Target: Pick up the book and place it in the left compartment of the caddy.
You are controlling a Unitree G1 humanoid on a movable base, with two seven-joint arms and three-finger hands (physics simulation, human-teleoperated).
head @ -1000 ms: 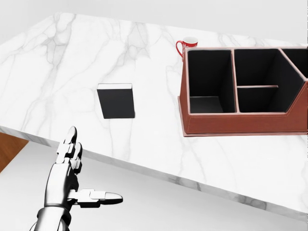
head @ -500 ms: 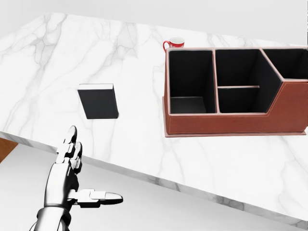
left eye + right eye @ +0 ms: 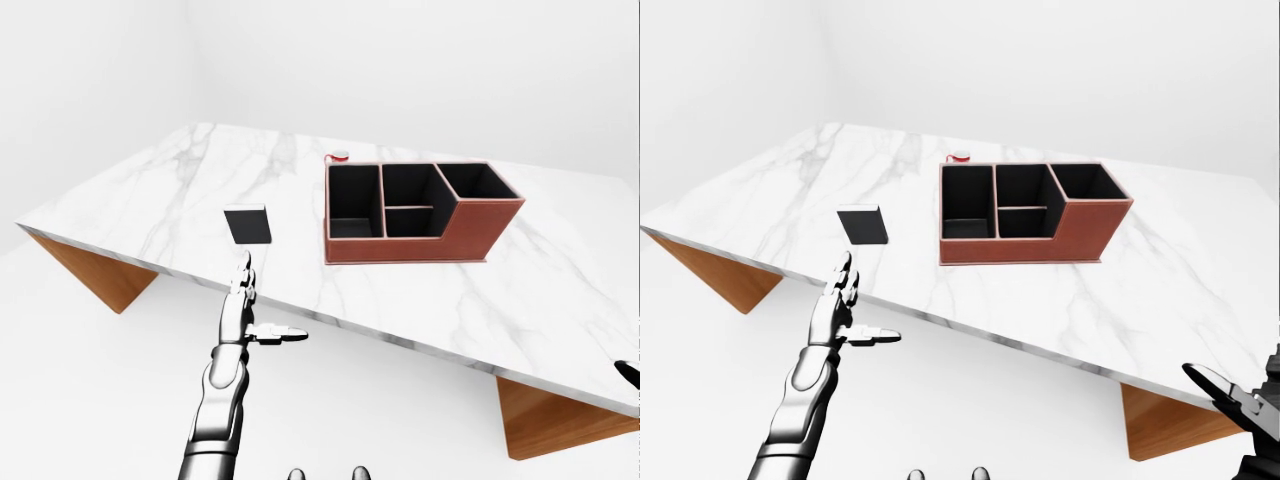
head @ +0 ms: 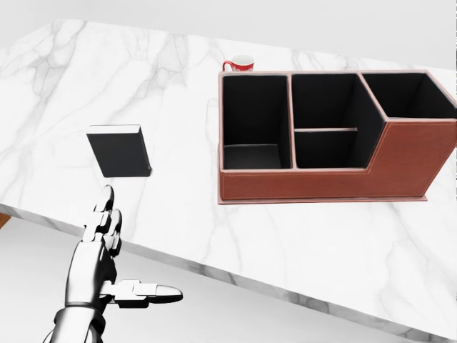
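A black book [image 4: 119, 151] stands upright on the white marble table [image 4: 343, 243], left of the caddy. The caddy [image 4: 314, 184] is brown outside and black inside, and its left compartment [image 4: 253, 114] holds nothing. My left hand [image 4: 137, 249] hovers below the table's near edge, lower than the book in the head view. It is open, with fingers straight and thumb out to the right, touching nothing. My right hand [image 3: 1232, 392] shows only partly at the bottom right of the right-eye view. Its fingers are spread, far from the book.
A red mug [image 4: 241, 64] stands just above the caddy's left end in the head view. The table's near edge [image 4: 214, 271] runs diagonally between my left hand and the book. Wooden supports [image 3: 100, 275] hold up the tabletop. White floor lies below.
The whole picture has shifted: book, caddy and mug slid left in the head view, so the camera moved. My left hand keeps the same place and pose.
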